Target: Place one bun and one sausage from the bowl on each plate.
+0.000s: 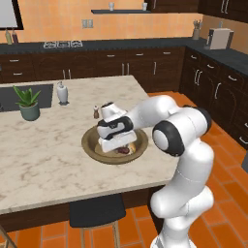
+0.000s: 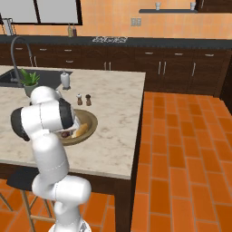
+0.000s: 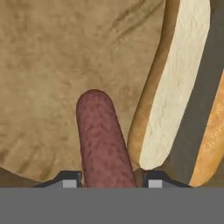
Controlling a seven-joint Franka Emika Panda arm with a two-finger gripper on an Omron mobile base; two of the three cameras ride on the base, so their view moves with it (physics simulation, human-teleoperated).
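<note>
We see the gripper (image 3: 108,183) down inside the bowl (image 1: 91,144) on the marble island counter (image 1: 48,160), its fingers (image 3: 69,180) set narrow on either side of one sausage (image 3: 103,140) that lies on the bowl floor; we can't tell whether the pads actually touch it. A split bun (image 3: 175,87) lies just beside that sausage in the hand view. From the right base view, the bun (image 2: 81,130) and the sausage (image 2: 65,134) show in the bowl near the arm.
</note>
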